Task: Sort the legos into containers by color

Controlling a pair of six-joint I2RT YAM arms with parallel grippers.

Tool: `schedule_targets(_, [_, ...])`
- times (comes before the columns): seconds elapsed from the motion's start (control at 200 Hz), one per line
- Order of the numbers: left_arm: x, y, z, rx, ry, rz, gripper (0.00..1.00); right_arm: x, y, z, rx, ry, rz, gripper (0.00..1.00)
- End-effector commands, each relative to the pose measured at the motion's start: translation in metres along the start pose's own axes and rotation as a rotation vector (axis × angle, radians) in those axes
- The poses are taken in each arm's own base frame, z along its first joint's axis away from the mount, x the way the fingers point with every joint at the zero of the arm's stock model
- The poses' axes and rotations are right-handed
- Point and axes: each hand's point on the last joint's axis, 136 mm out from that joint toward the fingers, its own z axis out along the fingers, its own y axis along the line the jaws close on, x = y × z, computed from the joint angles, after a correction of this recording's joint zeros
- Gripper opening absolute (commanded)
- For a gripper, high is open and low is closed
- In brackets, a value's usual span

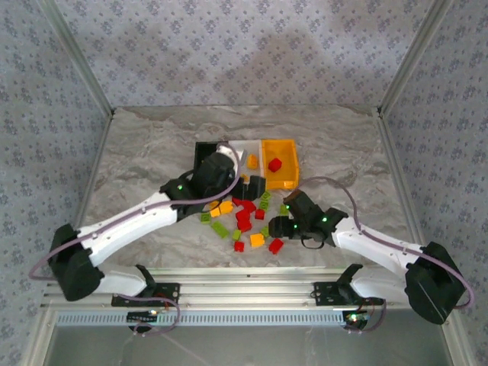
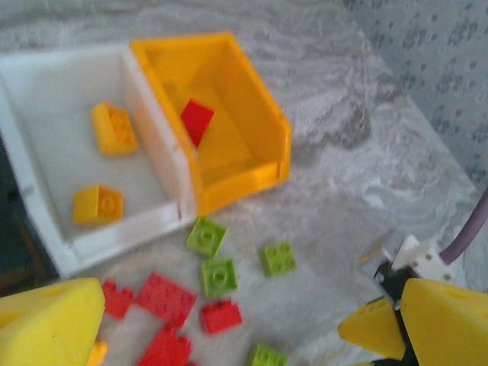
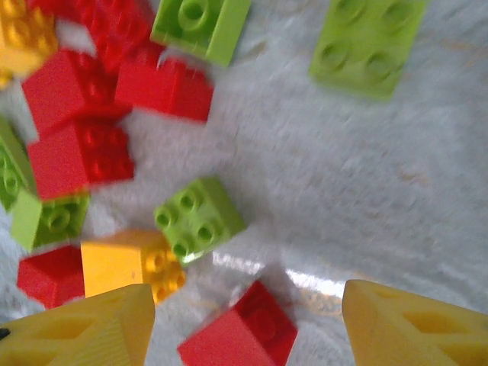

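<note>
Left gripper [image 2: 221,326]: fingers wide, empty, near orange-yellow plastic bin [image 2: 245,181].
Right gripper [image 3: 248,303]: fingers wide, above small red studded plastic brick [image 3: 238,337].

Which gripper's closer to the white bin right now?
Left. The left gripper hangs open just in front of the white bin; the right gripper is farther right, open over the right side of the lego pile, in front of the orange bin.

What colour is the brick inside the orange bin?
The brick is red, clearest in the left wrist view.
</note>
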Motion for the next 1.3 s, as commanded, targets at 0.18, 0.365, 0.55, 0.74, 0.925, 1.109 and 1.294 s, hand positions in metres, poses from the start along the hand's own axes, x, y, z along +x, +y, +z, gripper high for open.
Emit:
schedule_targets(0.18, [0.048,0.048,-0.044,-0.080,-0.023,-0.135,1.00,0.049,-0.004,0.011,0.092,0.144,-0.165,0.70])
schedule_targets(0.365, [0.069,0.071,-0.054,-0.143,-0.023,-0.170,1.00,0.048,-0.010,0.024,0.150,0.140,-0.166,0.69])
schedule_targets(0.55, [0.084,0.082,-0.054,-0.177,-0.002,-0.185,1.00,0.039,-0.010,0.029,0.177,0.114,-0.169,0.68])
schedule_targets(0.74, [0.088,0.088,-0.054,-0.195,-0.003,-0.186,1.00,0.039,-0.013,0.035,0.200,0.123,-0.175,0.61])
schedule_targets(0.925, [0.091,0.091,-0.056,-0.201,-0.004,-0.188,1.00,0.036,-0.012,0.030,0.194,0.108,-0.171,0.47])
schedule_targets(1.109, [0.092,0.098,-0.061,-0.221,-0.031,-0.195,1.00,0.027,-0.007,0.008,0.175,0.080,-0.155,0.38])
schedule_targets(1.294, [0.092,0.109,-0.068,-0.255,-0.072,-0.226,1.00,-0.039,0.012,-0.028,0.129,-0.094,-0.139,0.37])
